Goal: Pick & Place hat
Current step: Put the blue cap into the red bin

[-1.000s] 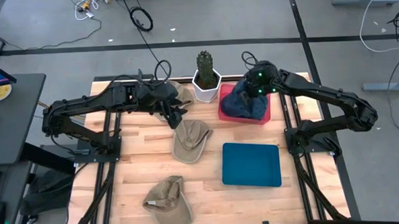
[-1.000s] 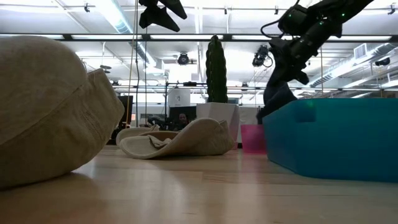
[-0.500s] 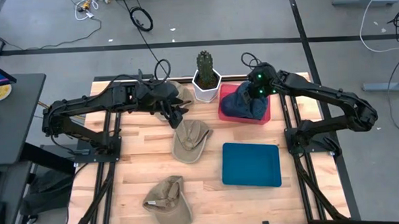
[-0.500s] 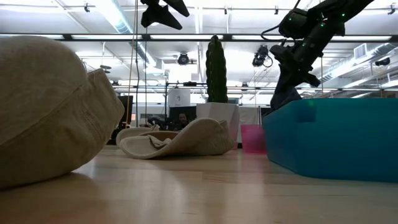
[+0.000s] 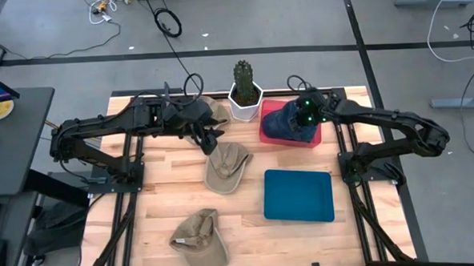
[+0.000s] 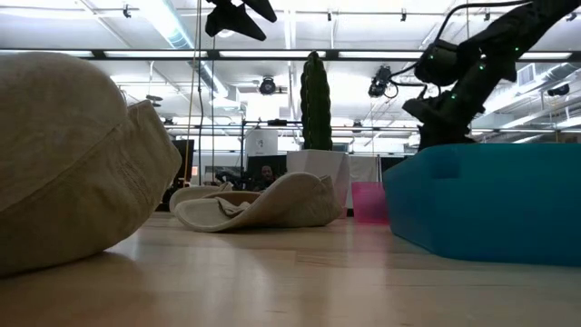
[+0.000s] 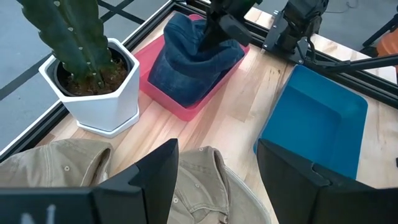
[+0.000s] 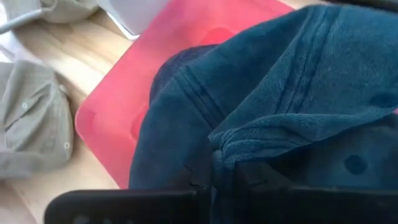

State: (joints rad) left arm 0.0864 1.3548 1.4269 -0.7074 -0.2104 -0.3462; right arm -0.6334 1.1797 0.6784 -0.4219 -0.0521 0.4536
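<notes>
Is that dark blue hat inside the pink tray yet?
Yes. The blue hat sits in the pink tray, its brim within the rim, with the right gripper shut on it.

In the low view the blue bin (image 6: 486,200) hides most of the pink tray (image 6: 368,202) and all of the dark blue hat, and the near tan cap (image 6: 77,159) is cut off by the picture's edge. In the right wrist view the right gripper (image 8: 227,171) is buried in the dark blue hat (image 8: 261,99), fingertips unseen. The left gripper (image 6: 238,16) is cropped at the low view's top
</notes>
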